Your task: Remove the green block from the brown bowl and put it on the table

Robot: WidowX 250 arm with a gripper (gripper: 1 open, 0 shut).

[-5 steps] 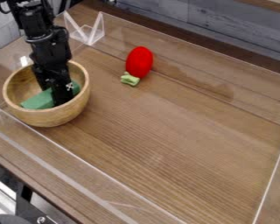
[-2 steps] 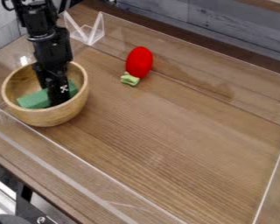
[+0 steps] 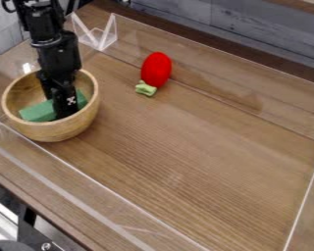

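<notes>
The brown bowl (image 3: 19, 94) sits at the left of the table (image 3: 199, 147). Inside it the green block (image 3: 36, 113) lies slanted against the bowl's floor, its left end showing. My black gripper (image 3: 63, 99) points straight down into the bowl, with its fingers (image 3: 74, 98) just right of the block's middle and hiding that part. The fingers stand somewhat apart. Whether they press on the block I cannot tell.
A red rounded object (image 3: 156, 69) with a small light-green piece (image 3: 145, 89) lies behind the table's middle. Low clear acrylic walls (image 3: 304, 211) run along the table's edges, one close behind the bowl.
The gripper has rolled slightly about its own axis while staying in the bowl. The bowl and green block have shifted slightly left; the red object has kept its place.
</notes>
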